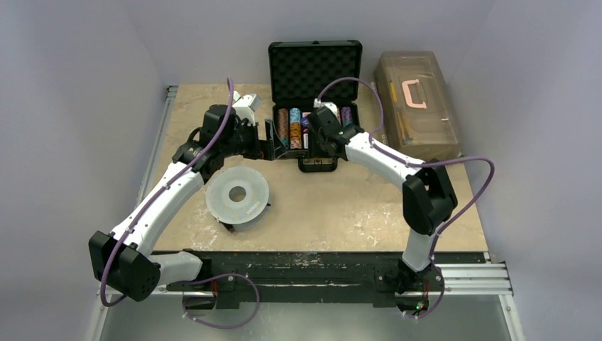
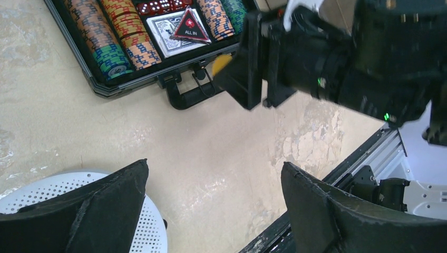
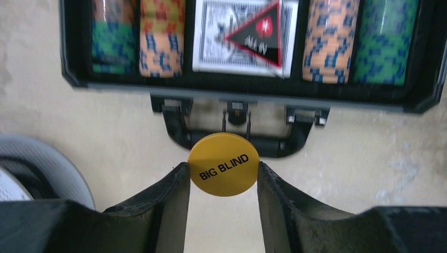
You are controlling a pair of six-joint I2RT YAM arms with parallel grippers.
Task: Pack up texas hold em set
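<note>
- Right now the black briefcase (image 1: 314, 71) lies open at the back of the surface (image 1: 341, 206), its foam-lined lid standing upright.
- Inside the briefcase, rows of coloured chips (image 2: 124, 31) flank a card deck (image 2: 163, 39), and a triangular "ALL IN" marker (image 2: 188, 27) rests on the deck.
- The right claw (image 3: 221, 167) sits at the briefcase's front, by its handle (image 3: 287, 147). It is partly closed, pinching a yellow button (image 3: 223, 161) marked "BIG BLIND" by its edges.
- The left claw (image 2: 214, 166) hovers just beside the briefcase's front left corner, spread wide and holding nothing.
- A perforated white disc (image 1: 238, 193) lies in front of the briefcase to its left.
- A translucent brown toolbox (image 1: 415, 103) stands just right of the briefcase.
</note>
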